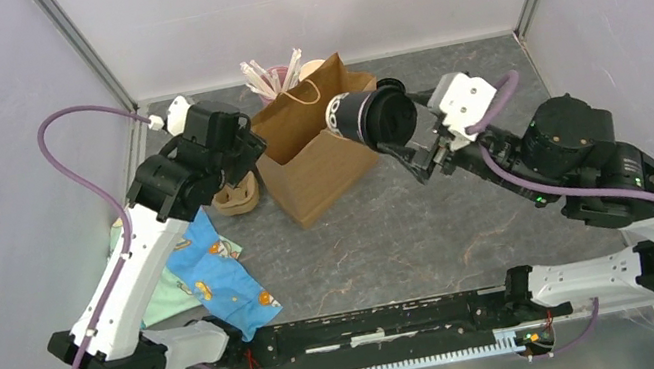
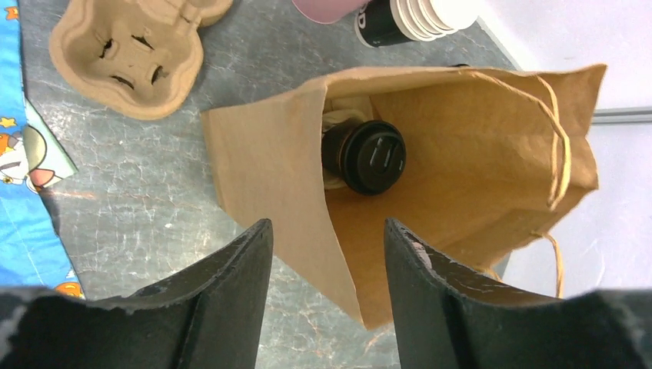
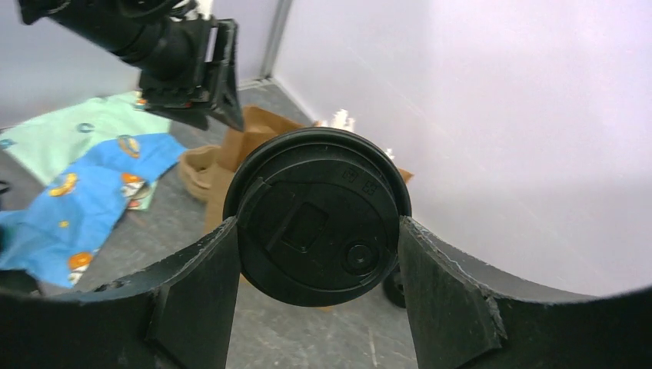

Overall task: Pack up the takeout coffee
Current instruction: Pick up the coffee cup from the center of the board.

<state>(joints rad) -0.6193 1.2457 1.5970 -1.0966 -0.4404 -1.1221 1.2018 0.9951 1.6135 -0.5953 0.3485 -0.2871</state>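
Inside brown bag (image 2: 477, 146), lidded cup (image 2: 373, 156), left-wrist view only

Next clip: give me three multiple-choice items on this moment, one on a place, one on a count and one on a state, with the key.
1. The takeout coffee held by the right gripper is:
A) set down upright
B) lifted, on its side, held higher than the rim of the brown bag
C) wholly inside the bag

2. Lidded cups inside the bag:
A) none
B) one
C) three

3. The bag's mouth is:
A) open
B) folded shut
C) taped

Key:
1 B: the overhead view shows it held tilted, higher than the bag's top edge.
2 B: the left wrist view shows a single packed cup within.
3 A: the bag's inside is in plain view.
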